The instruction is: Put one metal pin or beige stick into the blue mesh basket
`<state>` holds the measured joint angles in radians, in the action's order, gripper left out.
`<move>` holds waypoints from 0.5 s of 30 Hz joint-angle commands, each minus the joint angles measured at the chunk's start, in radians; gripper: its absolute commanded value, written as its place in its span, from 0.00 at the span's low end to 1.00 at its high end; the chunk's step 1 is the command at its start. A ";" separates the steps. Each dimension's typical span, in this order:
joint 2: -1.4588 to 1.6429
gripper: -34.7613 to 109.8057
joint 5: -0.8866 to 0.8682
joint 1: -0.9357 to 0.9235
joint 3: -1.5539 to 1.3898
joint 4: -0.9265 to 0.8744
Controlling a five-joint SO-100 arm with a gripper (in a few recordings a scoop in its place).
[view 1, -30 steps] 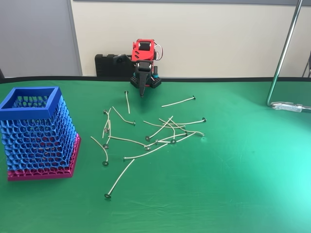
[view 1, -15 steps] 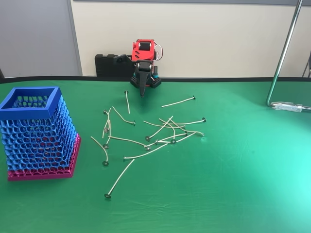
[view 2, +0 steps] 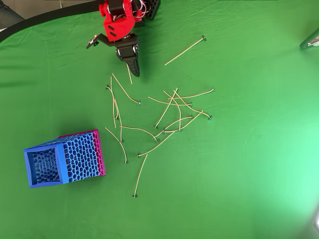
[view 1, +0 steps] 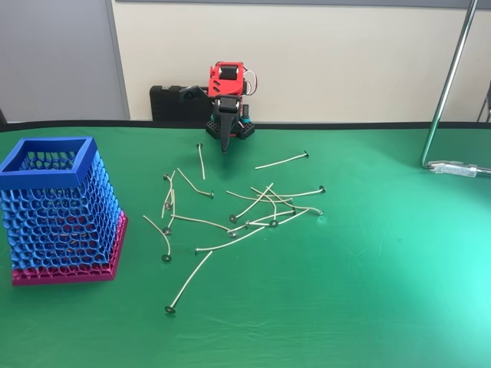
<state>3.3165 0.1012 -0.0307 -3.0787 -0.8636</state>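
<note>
A red-and-black robot arm's dark fingers (view 2: 133, 68) hang pressed together and empty above the green desk (view 1: 383, 291), seemingly readied over thin pale-beige pins (view 2: 164, 117) scattered centrally, well apart from the tall blue honeycomb-lattice basket (view 1: 54, 172) at left

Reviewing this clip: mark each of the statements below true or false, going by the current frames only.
1. The gripper holds a pin. False: it hangs with nothing in it near the arm's base, its fingers together.
2. The blue mesh basket stands upright left of the pins in the fixed view. True.
3. Several pins cross one another in a loose heap on the green cloth. True.
4. A pin sticks out of the basket's top. False: nothing rises above its rim.
5. One pin lies apart from the heap, toward the back. True.
</note>
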 commanded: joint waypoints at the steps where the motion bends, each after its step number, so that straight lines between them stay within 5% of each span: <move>1: 0.009 0.24 0.000 0.000 -0.005 -0.002; 15: -0.055 0.24 0.002 -0.009 0.009 0.043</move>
<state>3.2935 0.0951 -0.0322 -3.0787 -0.8498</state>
